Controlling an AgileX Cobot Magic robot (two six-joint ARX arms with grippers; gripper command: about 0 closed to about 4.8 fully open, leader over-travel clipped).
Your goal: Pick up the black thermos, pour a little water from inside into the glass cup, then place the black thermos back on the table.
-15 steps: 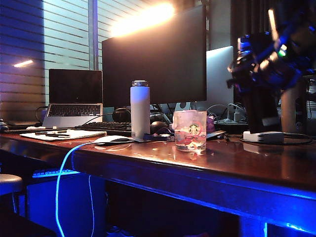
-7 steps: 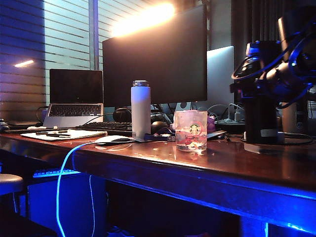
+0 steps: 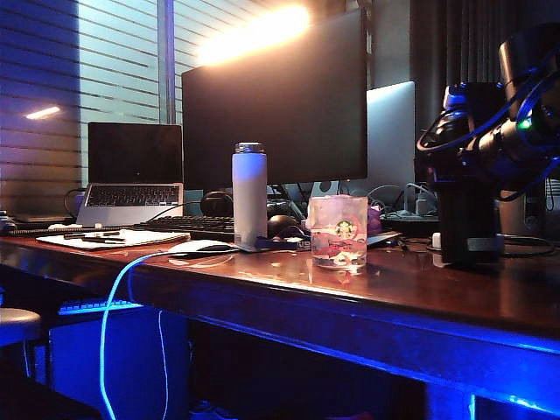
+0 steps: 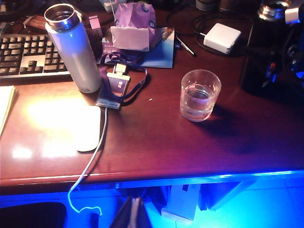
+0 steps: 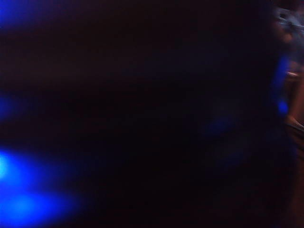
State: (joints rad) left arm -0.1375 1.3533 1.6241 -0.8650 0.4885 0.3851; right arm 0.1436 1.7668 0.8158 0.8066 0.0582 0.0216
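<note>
The right gripper (image 3: 459,149) clasps the upright black thermos (image 3: 466,219) on the table (image 3: 350,289), right of the glass cup (image 3: 337,231).

On the worktop (image 3: 420,297), the glass cup (image 3: 338,231) stands near the front edge, with a white bottle (image 3: 248,194) to its left and a mouse (image 3: 199,248) before that bottle. The black thermos (image 3: 466,214) stands upright to the cup's right, the right pincer (image 3: 464,140) around its upper part. A keyboard (image 3: 188,227), laptop (image 3: 133,175) and monitor (image 3: 276,101) lie behind.
</note>
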